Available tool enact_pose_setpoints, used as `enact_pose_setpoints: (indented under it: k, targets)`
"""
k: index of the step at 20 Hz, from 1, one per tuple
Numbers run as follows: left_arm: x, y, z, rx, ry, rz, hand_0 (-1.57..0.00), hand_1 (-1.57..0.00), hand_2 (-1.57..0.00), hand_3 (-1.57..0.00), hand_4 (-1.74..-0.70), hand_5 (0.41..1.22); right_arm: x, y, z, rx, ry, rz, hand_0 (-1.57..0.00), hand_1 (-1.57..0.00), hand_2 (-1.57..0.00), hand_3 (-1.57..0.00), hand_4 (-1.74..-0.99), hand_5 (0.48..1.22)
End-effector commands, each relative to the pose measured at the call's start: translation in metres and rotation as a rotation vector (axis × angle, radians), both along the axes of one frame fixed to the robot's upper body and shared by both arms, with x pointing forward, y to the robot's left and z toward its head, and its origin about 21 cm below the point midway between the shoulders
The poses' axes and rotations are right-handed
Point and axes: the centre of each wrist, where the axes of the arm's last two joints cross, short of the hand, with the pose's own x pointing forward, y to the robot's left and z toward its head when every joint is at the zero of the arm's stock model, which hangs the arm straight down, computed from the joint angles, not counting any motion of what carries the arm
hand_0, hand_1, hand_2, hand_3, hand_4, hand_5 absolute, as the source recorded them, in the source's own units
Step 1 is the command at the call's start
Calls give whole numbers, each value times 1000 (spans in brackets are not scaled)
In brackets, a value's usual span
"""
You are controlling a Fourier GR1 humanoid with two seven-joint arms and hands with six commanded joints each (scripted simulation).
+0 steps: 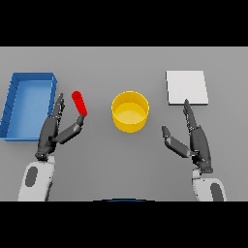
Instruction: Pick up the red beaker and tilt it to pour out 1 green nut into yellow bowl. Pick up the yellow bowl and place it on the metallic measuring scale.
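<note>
The red beaker (79,103) is a slim red tube, upright, left of centre on the table. My left hand (52,131) is just below and left of it, fingers straight, thumb reaching toward the beaker's lower end; whether they touch is unclear. The yellow bowl (130,111) stands upright at the centre; I see no green nut. The metallic scale (187,87) is a flat pale square at the back right. My right hand (196,140) is open in front of the scale, to the right of the bowl, touching nothing.
A blue open tray (29,104) sits at the far left, right beside my left hand and forearm. Grey table surface lies between the bowl and both hands.
</note>
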Motion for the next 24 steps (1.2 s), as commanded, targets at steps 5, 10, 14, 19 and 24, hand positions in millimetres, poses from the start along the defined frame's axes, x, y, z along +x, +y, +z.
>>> enact_pose_setpoints:
  k: [5, 10, 14, 19, 24]
  targets:
    - [33, -2, -10, 11, 28, 21, 1, 1, 1, 1, -1154, 629, 2, 0, -1, 10, 0, 4, 1, 1, 1, 1, -1229, 667]
    - [55, -7, -18, 2, 22, 11, 1, 1, 1, 1, -1194, 631, 2, 2, 3, 4, -1, 3, 1, 1, 1, 1, -1247, 672]
    - [71, -18, -24, 49, -8, -5, 1, 1, 1, 1, -1242, 657, 1, 0, 4, -1, -1, 6, 1, 1, 1, 1, -1250, 683]
    - [88, -27, -27, 64, -15, -14, 1, 1, 1, 1, -1262, 680, -2, -4, -1, 9, -5, 4, 1, 1, 1, 1, -1262, 691]
    - [95, -38, -29, 40, -61, 16, -322, -364, -358, -218, -1355, 770, -2, 2, 2, 0, -15, 3, 1, 1, 1, 1, -1252, 690]
